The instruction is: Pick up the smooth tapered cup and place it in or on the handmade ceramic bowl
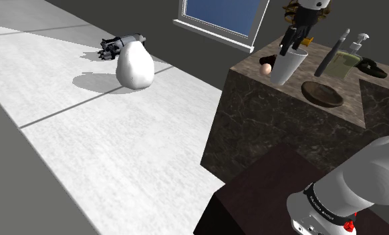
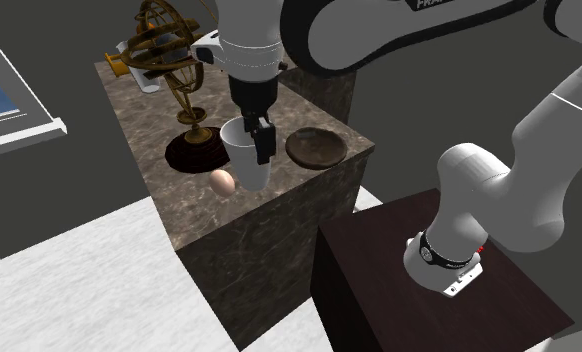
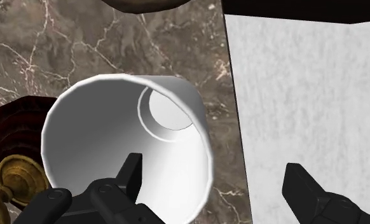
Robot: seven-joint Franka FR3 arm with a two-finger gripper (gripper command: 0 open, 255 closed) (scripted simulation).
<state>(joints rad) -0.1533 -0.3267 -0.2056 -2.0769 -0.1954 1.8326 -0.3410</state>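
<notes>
The white tapered cup [image 1: 285, 67] [image 2: 246, 160] [image 3: 114, 133] stands on the dark marble counter [image 1: 267, 113] [image 2: 219, 225], near its edge. My gripper [image 1: 295, 39] [image 2: 256, 132] [image 3: 214, 181] hangs open right over the cup's rim. One finger [image 3: 130, 173] reaches inside the cup, and the other [image 3: 299, 181] is outside its wall, past the counter's edge. Neither finger clasps the wall. The brown ceramic bowl [image 1: 322, 93] [image 2: 317, 148] sits empty on the counter beside the cup.
A pinkish egg [image 1: 267, 65] [image 2: 222, 181] lies against the cup. A brass armillary sphere [image 2: 169, 50] on a dark round base [image 3: 15, 127] stands behind it. Bottles [image 1: 340, 50] line the counter's back. A white egg-shaped thing [image 1: 134, 67] sits on the floor.
</notes>
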